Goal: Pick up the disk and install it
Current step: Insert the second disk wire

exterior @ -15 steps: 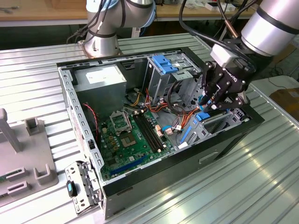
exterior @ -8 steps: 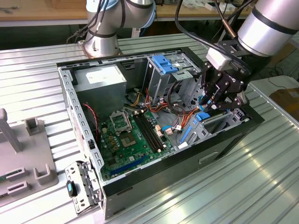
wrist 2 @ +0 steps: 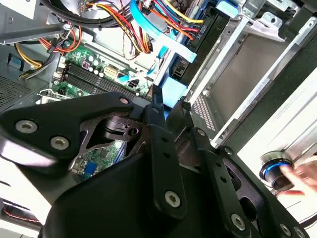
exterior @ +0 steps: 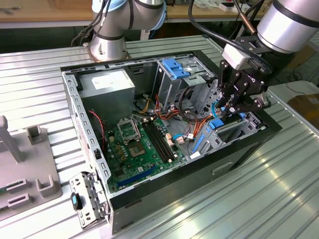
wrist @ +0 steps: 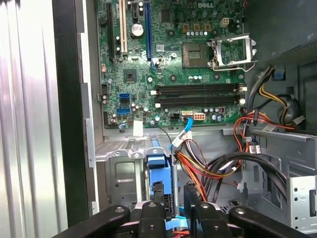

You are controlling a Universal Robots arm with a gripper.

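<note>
The disk stands on edge in the drive bay at the corner of the open computer case (exterior: pixel 239 152), on the exterior view's right. I see its blue side rail (wrist: pixel 156 171) (wrist 2: pixel 173 91) (exterior: pixel 217 124); the grey body is hidden by the bay's metal. My gripper (exterior: pixel 228 110) (wrist: pixel 173 188) (wrist 2: pixel 173 116) hangs right above that rail. Its fingers are a narrow gap apart with nothing between them. One fingertip (wrist: pixel 157 191) sits over the rail's end; whether it touches is unclear.
The motherboard (exterior: pixel 134 144) lies on the case floor beside loose orange, red and blue cables (exterior: pixel 187 124). A power-supply box (exterior: pixel 107 82) and a cage with a blue handle (exterior: pixel 174 67) stand at the back. Grey fixtures (exterior: pixel 30 174) sit outside. A hand (wrist 2: pixel 302 176) reaches a blue-ringed knob (wrist 2: pixel 275 168).
</note>
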